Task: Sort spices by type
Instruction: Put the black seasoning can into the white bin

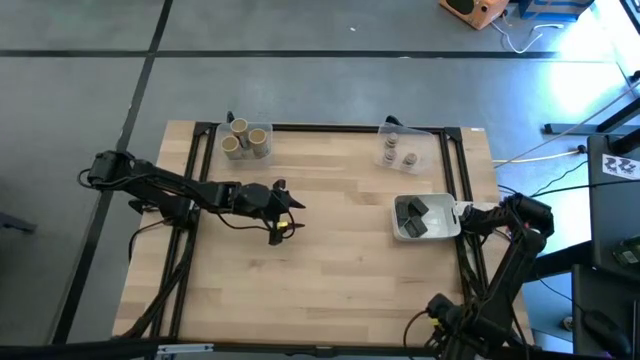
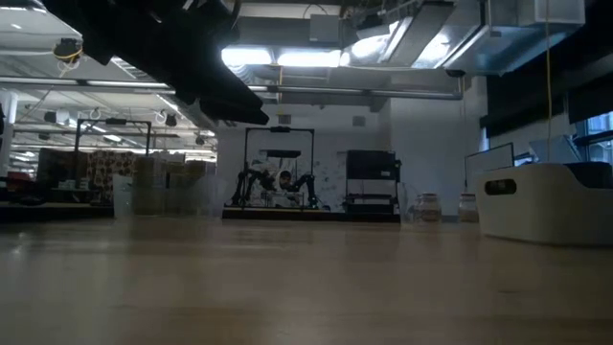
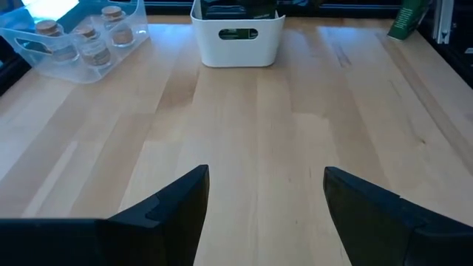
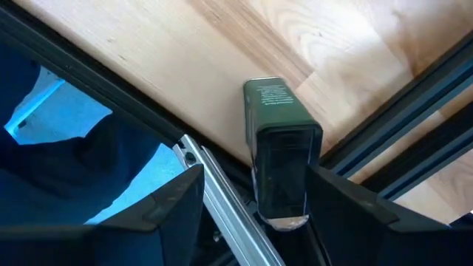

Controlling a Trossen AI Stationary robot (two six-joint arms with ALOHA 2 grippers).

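Tan cylinders (image 1: 246,139) stand in a clear tray at the far left. Small grey-capped jars (image 1: 398,154) stand in a clear tray at the far right. Dark boxy packs (image 1: 412,212) lie in the white dish (image 1: 443,228). A dark green boxy tin (image 4: 275,125) stands on the wood at the table's right edge, also seen in the left wrist view (image 3: 408,18). My right gripper (image 4: 257,170) hangs over it, pointing down, open, one finger on each side. My left gripper (image 3: 266,174) is open over bare wood at the table's middle left (image 1: 290,210). My right gripper comes at the green tin from above with a finger on either side. One finger (image 4: 336,199) lies right against the tin's edge (image 4: 316,148) in the wrist view, and the other stands apart from it. I cannot tell whether the finger touches the tin.
Black frame rails (image 1: 455,170) run along the table's edges, and one passes just under my right gripper (image 4: 222,199). Open wood (image 1: 340,260) spreads between the two arms. The white dish (image 3: 236,33) stands straight ahead of my left gripper.
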